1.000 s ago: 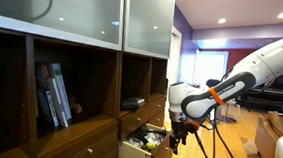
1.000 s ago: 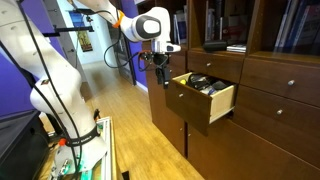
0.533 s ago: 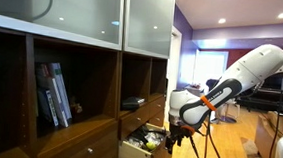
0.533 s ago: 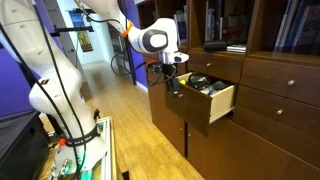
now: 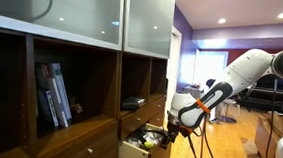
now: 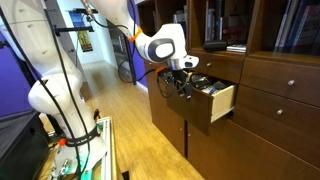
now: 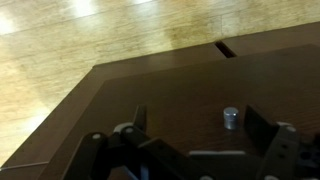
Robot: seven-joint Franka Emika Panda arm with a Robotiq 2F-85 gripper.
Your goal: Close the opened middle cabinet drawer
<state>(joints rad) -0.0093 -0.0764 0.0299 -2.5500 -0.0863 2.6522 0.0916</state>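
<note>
The middle cabinet drawer (image 6: pixel 205 103) stands pulled out of the dark-brown cabinet (image 6: pixel 280 90), with a pale tan side and small items inside. In an exterior view it shows at the bottom (image 5: pixel 142 147) with greenish things in it. My gripper (image 6: pixel 184 88) is right at the drawer's dark front, fingers spread; it also shows in an exterior view (image 5: pixel 170 137). In the wrist view the open gripper (image 7: pixel 200 118) faces the dark drawer front (image 7: pixel 160 90), with its small metal knob (image 7: pixel 231 117) between the fingers, nearer the right one.
Wider shut drawer fronts (image 6: pixel 285 92) lie beside the open one. Books (image 5: pixel 54 93) stand on an open shelf under frosted glass doors (image 5: pixel 76 9). Wood floor (image 6: pixel 120 130) spreads before the cabinet. A white stand (image 6: pixel 55 90) is close by.
My gripper has moved from beside the drawer's outer corner in toward its dark front, and now sits right at the front.
</note>
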